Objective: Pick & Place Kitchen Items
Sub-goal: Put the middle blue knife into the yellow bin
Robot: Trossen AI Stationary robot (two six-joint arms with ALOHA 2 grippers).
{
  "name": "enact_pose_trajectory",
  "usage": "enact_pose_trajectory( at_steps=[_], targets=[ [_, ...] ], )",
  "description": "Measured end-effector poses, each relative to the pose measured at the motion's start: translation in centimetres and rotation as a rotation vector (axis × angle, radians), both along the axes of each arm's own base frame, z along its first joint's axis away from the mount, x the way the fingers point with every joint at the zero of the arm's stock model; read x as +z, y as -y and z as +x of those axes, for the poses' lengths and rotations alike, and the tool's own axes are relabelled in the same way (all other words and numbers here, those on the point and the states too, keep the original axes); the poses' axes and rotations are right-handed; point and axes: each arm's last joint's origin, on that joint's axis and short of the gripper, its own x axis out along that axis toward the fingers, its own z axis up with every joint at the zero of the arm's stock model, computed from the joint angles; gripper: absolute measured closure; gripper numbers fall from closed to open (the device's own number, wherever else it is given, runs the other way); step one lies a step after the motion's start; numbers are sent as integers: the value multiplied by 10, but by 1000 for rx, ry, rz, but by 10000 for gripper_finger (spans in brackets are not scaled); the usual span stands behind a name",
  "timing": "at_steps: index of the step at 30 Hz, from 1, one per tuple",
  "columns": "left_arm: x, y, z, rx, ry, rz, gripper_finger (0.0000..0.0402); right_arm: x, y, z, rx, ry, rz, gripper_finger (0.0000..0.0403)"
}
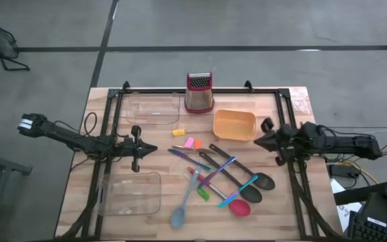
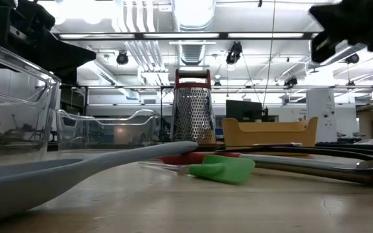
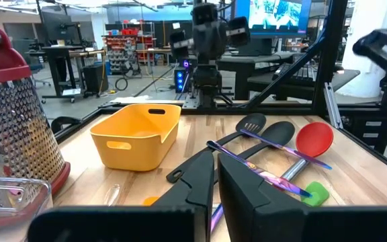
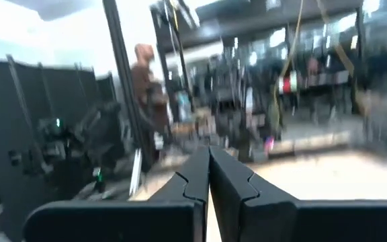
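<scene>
The kitchen items lie loose in the table's middle and right: two black spoons (one slotted), a red-headed spoon [image 1: 239, 207], a grey-blue spatula [image 1: 180, 214], thin coloured sticks [image 1: 213, 171], and yellow [image 1: 178, 132], pink [image 1: 189, 142], orange [image 1: 197, 144] and green [image 1: 202, 193] blocks. My left gripper [image 1: 154, 149] hovers level at the table's left, pointing at them, shut and holding nothing; in its wrist view [image 3: 216, 156] the fingers stand short of the sticks. My right gripper [image 1: 256, 142] hovers at the right edge beside the orange bowl, shut [image 4: 209, 151] and holding nothing.
A red-topped metal grater [image 1: 199, 93] stands at the far edge, with an orange bowl [image 1: 234, 125] to its right. One clear tray [image 1: 154, 109] lies far left, another [image 1: 132, 193] near left. A person [image 4: 143, 81] stands in the room beyond the table.
</scene>
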Motion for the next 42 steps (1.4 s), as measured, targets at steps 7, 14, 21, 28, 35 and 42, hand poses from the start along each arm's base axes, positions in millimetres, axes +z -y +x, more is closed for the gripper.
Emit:
enact_pose_trajectory(
  at_steps=[7, 14, 21, 28, 35, 42],
  targets=[
    [0, 0, 0, 0, 0, 0, 372, 6, -5, 42, 52, -266, 34, 393],
    [0, 0, 0, 0, 0, 0, 376, 22, -12, 105, 28, -688, -91, 366],
    [0, 0, 0, 0, 0, 0, 377, 21, -26, 150, 91, -1055, -215, 306],
    [0, 0, 0, 1, 0, 0, 376, 9, -44, 177, 81, -1365, -447, 246],
    [0, 0, 0, 0, 0, 0, 378, -7, -51, 196, 127, -1428, -544, 206],
    [0, 0, 0, 0, -2, 0, 372, -24, -52, 190, 146, -1485, -564, 204]
  ],
)
